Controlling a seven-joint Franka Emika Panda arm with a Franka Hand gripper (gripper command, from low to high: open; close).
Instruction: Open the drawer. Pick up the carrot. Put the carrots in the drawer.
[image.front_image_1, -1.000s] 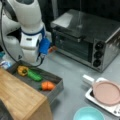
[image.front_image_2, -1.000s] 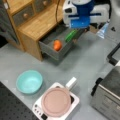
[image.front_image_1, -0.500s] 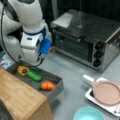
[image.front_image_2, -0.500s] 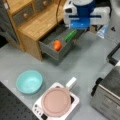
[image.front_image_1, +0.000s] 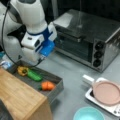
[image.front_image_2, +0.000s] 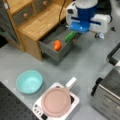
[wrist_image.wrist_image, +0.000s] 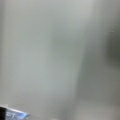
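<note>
Brushed steel toaster oven; matt wood board; drawer probably grey metal.

In both front views the drawer stands open from under the board with the carrot in it beside a vegetable, the arm above, and the oven well apart.

Drawer grey, dark inside. Carrot bright orange, lower left of frame. Adjacent vegetable green; item yellow. Arm white with blue. Bowl teal. Pan pink.
</note>
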